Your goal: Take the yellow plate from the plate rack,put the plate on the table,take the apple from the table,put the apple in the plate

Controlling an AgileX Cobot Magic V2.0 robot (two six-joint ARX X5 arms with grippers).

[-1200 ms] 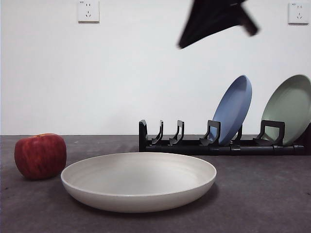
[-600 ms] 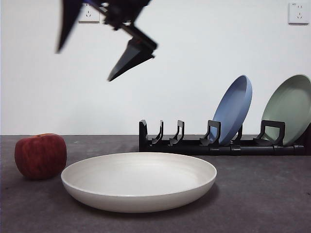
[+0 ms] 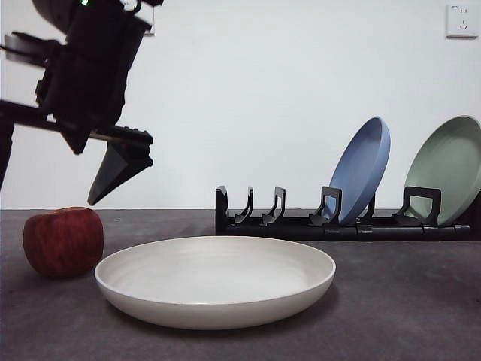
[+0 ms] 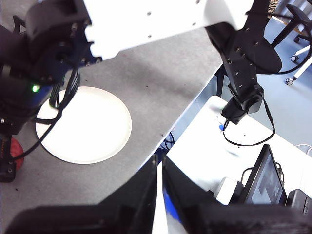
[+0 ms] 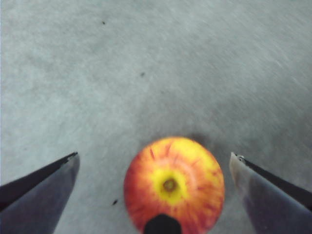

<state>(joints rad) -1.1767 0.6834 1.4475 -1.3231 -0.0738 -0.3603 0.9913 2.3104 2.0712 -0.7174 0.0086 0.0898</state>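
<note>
Two plates (image 3: pixel 363 171) leaned in the black rack (image 3: pixel 346 222); the matte cream plate (image 3: pixel 215 280) sat empty; right claw (image 5: pixel 153 168) gaped over the apple (image 5: pixel 174 184); left claw (image 4: pixel 160 168) nearly closed

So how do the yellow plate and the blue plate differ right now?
The yellow plate lies flat on the table, rim up; the blue plate stands tilted in a slot of the plate rack. The yellow plate is cream-white, the blue plate a matte blue. The yellow plate sits nearer the camera, the blue plate behind it. Both are round, shallow and empty.
</note>
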